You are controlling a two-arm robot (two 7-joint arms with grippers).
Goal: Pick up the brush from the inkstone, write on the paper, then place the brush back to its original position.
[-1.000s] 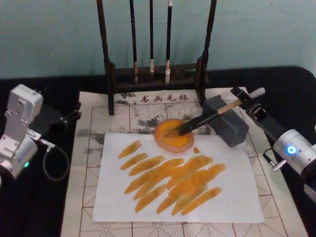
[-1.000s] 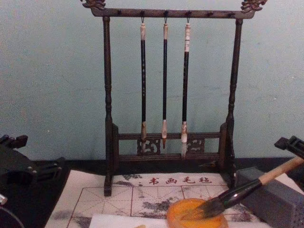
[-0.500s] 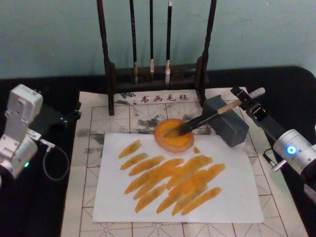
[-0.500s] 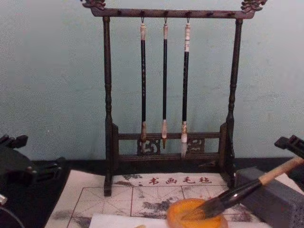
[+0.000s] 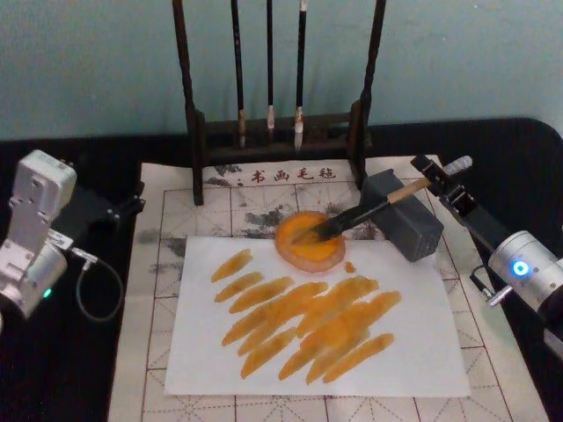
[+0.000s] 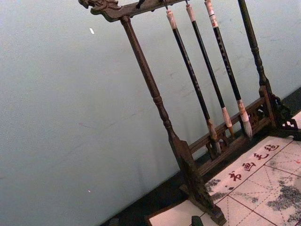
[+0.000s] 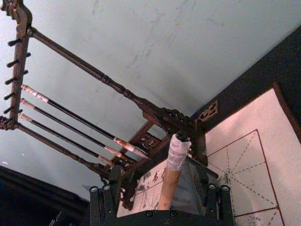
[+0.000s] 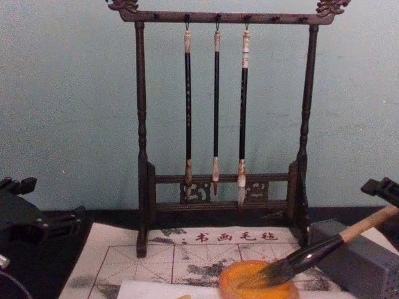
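The brush (image 5: 369, 211) lies slanted, its dark tip in the round orange inkstone (image 5: 303, 252) and its light-wood handle across a grey block (image 5: 415, 236). My right gripper (image 5: 440, 182) is at the handle's far end. In the right wrist view the handle (image 7: 170, 176) stands between the right gripper's (image 7: 162, 197) fingers with a gap on each side, so it is open. The white paper (image 5: 418, 352) lies in front of the inkstone and bears several orange strokes. The chest view shows the brush (image 8: 324, 248) resting in the inkstone (image 8: 249, 283). My left gripper (image 5: 114, 209) is parked left of the mat.
A dark wooden rack (image 5: 277, 132) with three thin hanging brushes (image 8: 216, 112) stands behind the inkstone. An ink-stained mat (image 5: 176, 220) with red grid lines lies under the paper. A cable (image 5: 97, 290) loops beside the left arm on the black table.
The right arm has stayed in place. The brush, the inkstone and the left arm stay where they were.
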